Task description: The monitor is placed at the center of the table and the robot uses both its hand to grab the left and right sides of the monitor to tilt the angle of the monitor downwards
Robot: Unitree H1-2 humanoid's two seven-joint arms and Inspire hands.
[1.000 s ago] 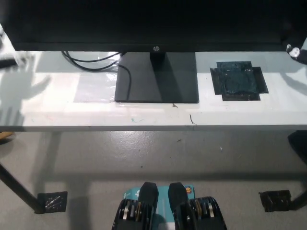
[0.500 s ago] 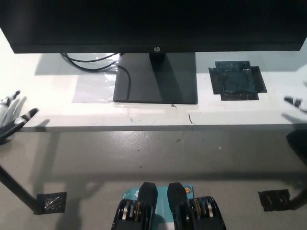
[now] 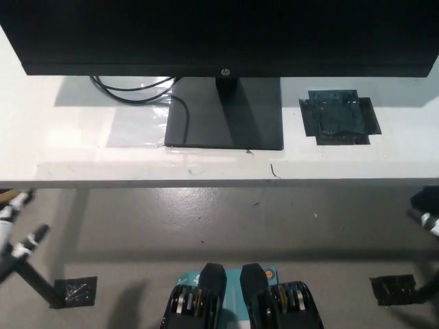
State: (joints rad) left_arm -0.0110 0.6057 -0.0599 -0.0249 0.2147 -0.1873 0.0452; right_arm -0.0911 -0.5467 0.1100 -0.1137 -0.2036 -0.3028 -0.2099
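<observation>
Across the white table [image 3: 82,154] stands the wide black flat-panel monitor [image 3: 219,34] on its square black base [image 3: 226,113], top cut off; each hand should take one side edge evenly before tilting; white left hand [image 3: 17,236] and black right hand [image 3: 425,212] sit low, empty, barely visible, closure untellable.

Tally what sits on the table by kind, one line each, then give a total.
Monitor: 1
Cable: 1
Clear plastic sheet: 1
Black tape patch: 1
Total: 4
</observation>
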